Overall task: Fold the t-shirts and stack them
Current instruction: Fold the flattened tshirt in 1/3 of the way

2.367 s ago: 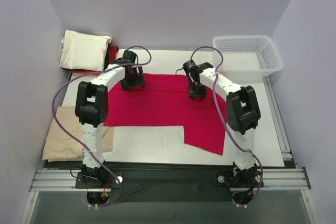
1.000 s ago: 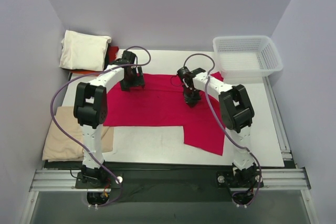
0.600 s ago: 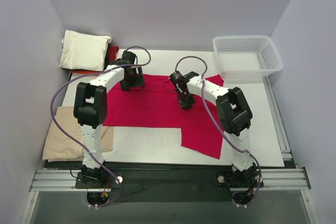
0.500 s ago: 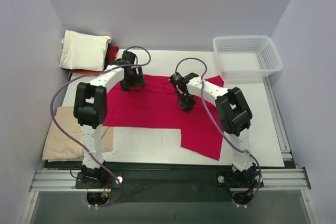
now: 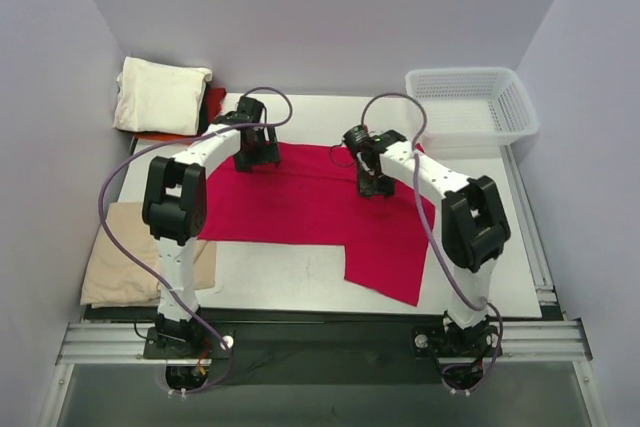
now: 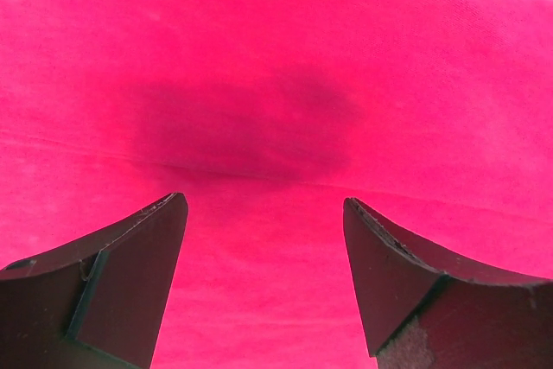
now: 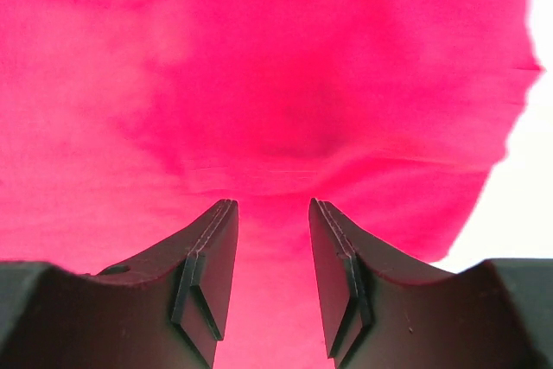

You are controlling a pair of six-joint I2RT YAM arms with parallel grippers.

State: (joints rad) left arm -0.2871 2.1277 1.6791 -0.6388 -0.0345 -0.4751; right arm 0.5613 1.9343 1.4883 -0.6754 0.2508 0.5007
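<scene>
A crimson-red t-shirt (image 5: 300, 209) lies spread flat across the middle of the table, with one flap (image 5: 385, 257) reaching toward the near right. My left gripper (image 5: 255, 154) stands over its far left edge, open, with only red cloth (image 6: 259, 110) below the spread fingers (image 6: 138, 257). My right gripper (image 5: 375, 185) is over the shirt's right part. Its jaws stand apart with nothing between them, and red cloth (image 7: 285, 84) fills the right wrist view below them. A folded cream-white t-shirt (image 5: 160, 95) rests at the far left on an orange-red one (image 5: 213, 102). A tan-beige t-shirt (image 5: 115, 262) lies at the near left.
A white lattice basket (image 5: 470, 107) stands at the far right corner. Bare white table (image 5: 280, 282) shows in front of the red shirt and along the right side (image 5: 480, 237). Purple cables loop above both arms.
My right gripper swung left across the shirt while shut, came back to the right and opened, letting go of the cloth. The near right flap shifted slightly left. The left arm stayed put.
</scene>
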